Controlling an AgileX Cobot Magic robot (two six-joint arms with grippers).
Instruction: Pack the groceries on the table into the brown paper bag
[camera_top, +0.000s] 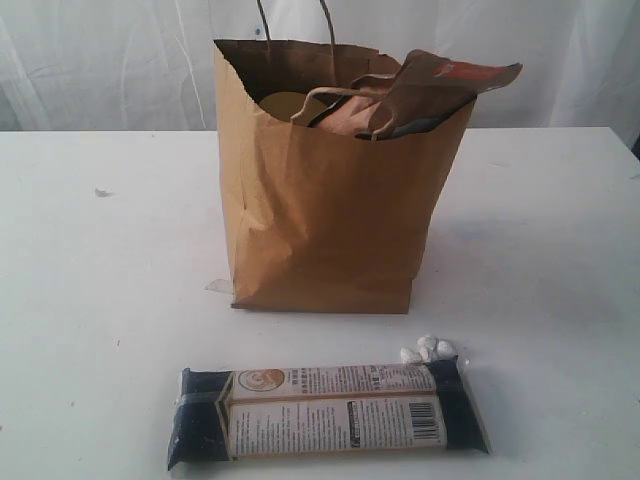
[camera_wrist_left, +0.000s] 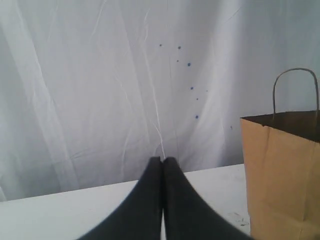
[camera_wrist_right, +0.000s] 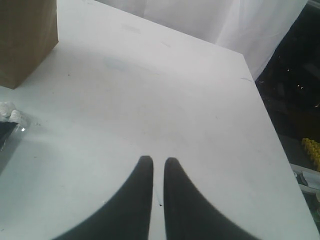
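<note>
Left pincer (camera_wrist_left: 163, 160) is pressing its two dark fingers flat together, pinching nothing, and it's pointing across the table (camera_top: 90, 330) toward a white curtain (camera_wrist_left: 100, 75). Right pincer (camera_wrist_right: 158, 160) is showing only a thin slit between its fingers, so basically closed. Nothing's sitting in that gap, and it's hanging over bare white tabletop.

Moving outward, the brown paper bag (camera_top: 320, 220) is standing upright mid-table, pretty creased, with its mouth gaping open and a twisted cord handle (camera_top: 295, 20) sticking up at the back. The brown pouch with orange label (camera_top: 440, 85) is poking out of the top on the right, leaning over the rim. Something round and yellowish (camera_top: 283, 105) is peeking out from inside, can't tell what.

The long dark-blue packet (camera_top: 325, 415) is lying flat on the table in front of the bag, apart from it, with a pale printed label and barcode wrapping its middle. A few small white lumps (camera_top: 428, 348) are sitting just beside its right end.
</note>
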